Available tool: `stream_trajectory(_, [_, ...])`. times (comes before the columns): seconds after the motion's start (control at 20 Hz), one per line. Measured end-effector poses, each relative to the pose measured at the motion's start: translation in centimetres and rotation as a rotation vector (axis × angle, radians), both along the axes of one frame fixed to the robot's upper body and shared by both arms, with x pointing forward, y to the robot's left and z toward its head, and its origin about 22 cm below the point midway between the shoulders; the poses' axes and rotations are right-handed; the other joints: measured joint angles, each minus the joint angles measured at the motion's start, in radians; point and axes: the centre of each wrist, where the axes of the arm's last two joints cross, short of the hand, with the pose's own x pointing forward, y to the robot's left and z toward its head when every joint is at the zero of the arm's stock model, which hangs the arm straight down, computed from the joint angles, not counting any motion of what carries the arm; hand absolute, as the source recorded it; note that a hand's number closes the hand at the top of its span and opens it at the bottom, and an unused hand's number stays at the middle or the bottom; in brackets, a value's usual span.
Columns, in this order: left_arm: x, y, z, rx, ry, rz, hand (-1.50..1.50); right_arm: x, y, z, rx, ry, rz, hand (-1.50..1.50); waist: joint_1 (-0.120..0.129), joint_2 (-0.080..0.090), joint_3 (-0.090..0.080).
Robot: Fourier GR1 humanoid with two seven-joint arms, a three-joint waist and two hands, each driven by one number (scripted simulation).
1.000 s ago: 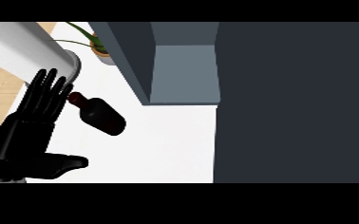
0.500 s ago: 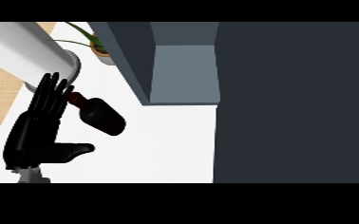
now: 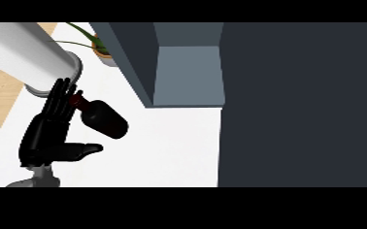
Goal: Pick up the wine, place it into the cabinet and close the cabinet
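The wine bottle (image 3: pixel 105 120) is dark with a reddish neck and stands on the white counter (image 3: pixel 172 150) at the left. My left hand (image 3: pixel 46 133) is just left of it, fingers straight and pointing away from me, their tips beside the bottle's neck. Its thumb sticks out to the right below the bottle. The hand is open and holds nothing. The dark grey cabinet (image 3: pixel 136 63) is to the right of the bottle, with an open compartment showing a lighter inner floor (image 3: pixel 188 75). My right hand does not show.
A wide dark panel (image 3: pixel 294 106) fills the right side of the view. A potted plant (image 3: pixel 100 51) stands at the back next to the cabinet's left wall. A large pale grey cylinder (image 3: pixel 36 58) reaches in from the top left, ending near my fingertips.
My left hand has shifted a little to the right, closer to the bottle, and its thumb has risen toward the bottle's base. The bottle has not moved.
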Motion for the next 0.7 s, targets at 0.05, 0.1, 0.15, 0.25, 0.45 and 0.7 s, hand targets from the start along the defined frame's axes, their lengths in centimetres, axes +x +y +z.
stream_trajectory(0.05, [-0.1, 0.2, -0.5, -0.001, 0.003, -0.005, -1.50, 0.0, 0.0, 0.1, 0.003, -0.001, 0.000, -1.50, 0.000, 0.000, 0.000])
stream_trajectory(0.1, [0.0, 0.3, -1.1, -0.001, 0.011, -0.015, -1.50, 0.0, 0.1, 0.1, 0.008, 0.004, 0.003, -1.50, -0.002, 0.000, 0.000])
stream_trajectory(0.15, [0.1, 0.3, -1.3, 0.000, 0.012, -0.019, -1.50, 0.1, 0.2, 0.0, 0.015, -0.002, 0.004, -1.50, 0.000, 0.000, 0.000])
stream_trajectory(0.25, [0.2, 0.2, -2.0, -0.005, 0.007, -0.027, -1.50, 0.0, 0.0, -0.2, 0.007, 0.003, 0.004, -1.50, 0.000, 0.000, 0.000])
stream_trajectory(0.45, [0.2, 0.6, -3.6, -0.019, 0.013, -0.043, -1.50, -0.1, 0.2, -0.2, 0.013, 0.011, 0.009, -1.50, -0.001, 0.000, 0.000])
stream_trajectory(0.7, [0.2, 0.1, -5.2, -0.023, 0.012, -0.036, -1.50, 0.0, 0.5, -0.1, 0.025, 0.009, 0.016, -1.50, 0.000, 0.000, 0.000])
